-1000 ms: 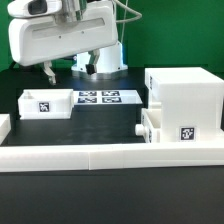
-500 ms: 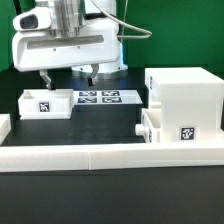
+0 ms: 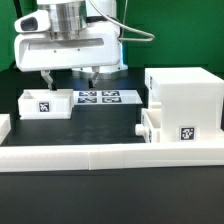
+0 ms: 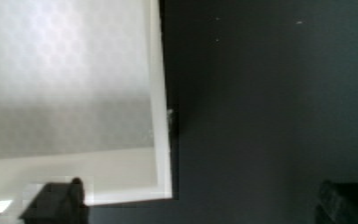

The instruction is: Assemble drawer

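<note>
Drawer tray (image 3: 45, 104) apart from housing (image 3: 186, 98); tool (image 3: 68, 75) spread wide above tray

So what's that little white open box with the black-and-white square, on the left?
The small white plastic tray is a shallow open-topped box with one black-and-white square tag on its near wall. It sits flat on the dark table beside the marker board; the open gripper hangs above it, apart.
</note>
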Available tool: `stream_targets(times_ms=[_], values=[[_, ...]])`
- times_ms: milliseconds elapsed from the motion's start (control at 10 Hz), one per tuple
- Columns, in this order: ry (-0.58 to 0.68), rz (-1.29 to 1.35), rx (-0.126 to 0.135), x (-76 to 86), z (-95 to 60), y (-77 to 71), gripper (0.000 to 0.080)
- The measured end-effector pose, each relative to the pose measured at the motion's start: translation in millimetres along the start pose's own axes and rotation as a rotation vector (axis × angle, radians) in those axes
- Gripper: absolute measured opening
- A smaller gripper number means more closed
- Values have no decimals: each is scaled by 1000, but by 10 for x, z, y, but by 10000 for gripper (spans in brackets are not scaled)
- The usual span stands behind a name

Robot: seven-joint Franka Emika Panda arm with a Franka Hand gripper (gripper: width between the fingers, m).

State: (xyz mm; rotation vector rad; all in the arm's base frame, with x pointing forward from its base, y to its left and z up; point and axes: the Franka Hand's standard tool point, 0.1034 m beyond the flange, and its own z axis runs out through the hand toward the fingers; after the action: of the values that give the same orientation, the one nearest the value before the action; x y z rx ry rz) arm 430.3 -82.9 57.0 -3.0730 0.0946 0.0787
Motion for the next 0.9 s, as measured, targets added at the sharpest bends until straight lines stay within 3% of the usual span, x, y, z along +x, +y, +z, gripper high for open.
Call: stream_targets(times_ms=[200, 500, 900], values=[[7, -23, -5, -32, 40, 4, 648], [29, -49, -22, -352, 260, -56, 648], [27, -113, -28, -440, 504, 42, 648]])
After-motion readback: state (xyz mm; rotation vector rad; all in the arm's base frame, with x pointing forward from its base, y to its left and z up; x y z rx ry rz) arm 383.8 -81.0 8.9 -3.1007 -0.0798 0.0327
